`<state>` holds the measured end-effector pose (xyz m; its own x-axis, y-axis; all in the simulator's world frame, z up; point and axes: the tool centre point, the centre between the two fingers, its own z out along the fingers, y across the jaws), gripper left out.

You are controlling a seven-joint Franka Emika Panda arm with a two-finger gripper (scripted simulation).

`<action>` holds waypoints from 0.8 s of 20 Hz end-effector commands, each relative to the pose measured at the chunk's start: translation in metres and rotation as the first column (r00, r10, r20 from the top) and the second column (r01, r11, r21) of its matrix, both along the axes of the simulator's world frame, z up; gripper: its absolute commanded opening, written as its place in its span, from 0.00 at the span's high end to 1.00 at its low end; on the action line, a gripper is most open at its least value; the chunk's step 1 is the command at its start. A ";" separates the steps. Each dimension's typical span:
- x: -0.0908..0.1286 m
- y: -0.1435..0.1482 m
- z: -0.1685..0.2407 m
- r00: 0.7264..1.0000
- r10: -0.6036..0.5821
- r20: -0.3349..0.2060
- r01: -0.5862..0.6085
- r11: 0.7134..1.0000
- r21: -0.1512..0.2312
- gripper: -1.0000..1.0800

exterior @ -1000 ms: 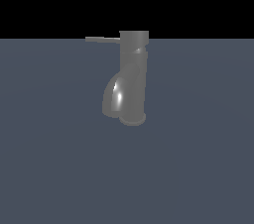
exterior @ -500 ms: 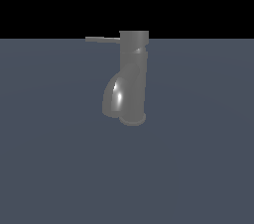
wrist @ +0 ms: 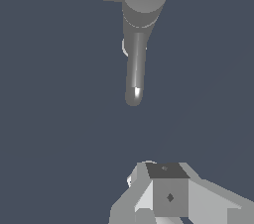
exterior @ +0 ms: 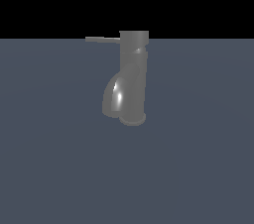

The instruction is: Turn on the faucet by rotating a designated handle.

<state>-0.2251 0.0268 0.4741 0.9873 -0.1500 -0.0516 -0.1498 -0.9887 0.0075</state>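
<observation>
The handle [exterior: 102, 39] projects from the top of the faucet [exterior: 130, 82] toward the exterior view's left and is untouched; contact is best made near its free tip, pushing sideways around the body. In the wrist view the gripper [wrist: 166, 196] sits well apart from the handle, its jaw state not discernible.

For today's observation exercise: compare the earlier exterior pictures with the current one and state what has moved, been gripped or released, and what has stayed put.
Nothing visibly changed. The faucet stands in the same spot, and the handle still points toward the exterior view's left. The gripper does not appear in any exterior picture.
</observation>
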 end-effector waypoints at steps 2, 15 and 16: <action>0.016 0.002 -0.002 0.997 -0.077 0.002 0.077 0.997 0.003 1.00; 0.078 0.012 -0.019 0.926 -0.378 0.003 0.378 0.926 0.010 1.00; 0.083 0.013 -0.020 0.916 -0.400 0.003 0.400 0.916 0.010 1.00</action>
